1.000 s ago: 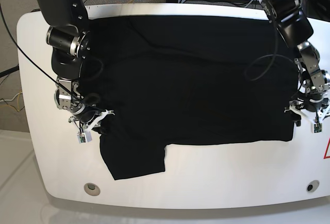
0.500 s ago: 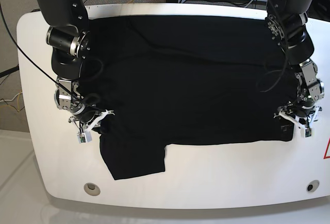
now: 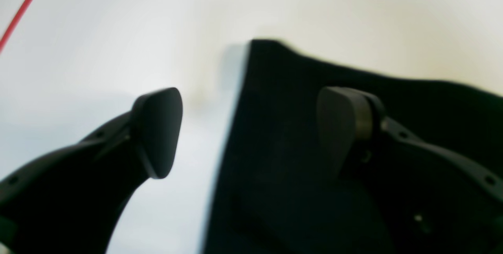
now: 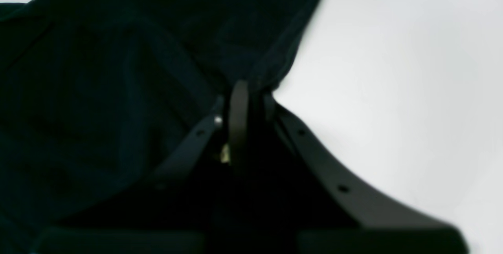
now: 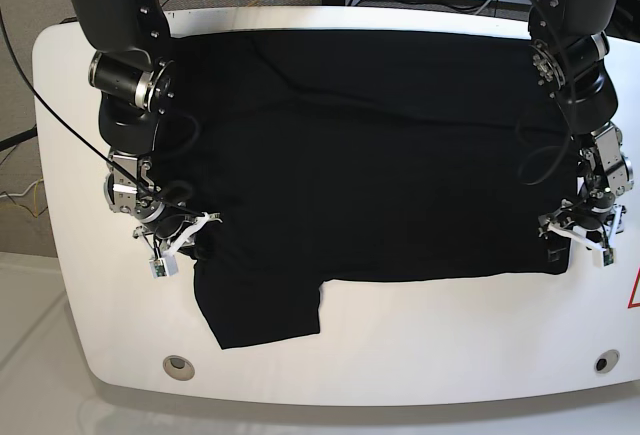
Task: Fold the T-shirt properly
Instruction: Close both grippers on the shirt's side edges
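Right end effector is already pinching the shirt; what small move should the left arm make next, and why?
Probably close the left end effector: its jaws stand open astride the T-shirt corner edge, one finger over cloth, one over bare table. The right end effector is shut on fabric, so both would then hold.

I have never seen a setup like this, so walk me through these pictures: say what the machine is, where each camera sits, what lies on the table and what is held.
This is a two-armed robot folding laundry. The base picture looks down on a white table with a black T-shirt spread across it. The other two pictures come from cameras mounted on each wrist, looking past the fingers. The right gripper, on the base picture's left, is pinched shut on the shirt's edge; its wrist picture shows cloth gathered at the closed fingers. The left gripper is open, straddling the shirt's corner: one finger over bare table, the other over cloth, holding nothing.
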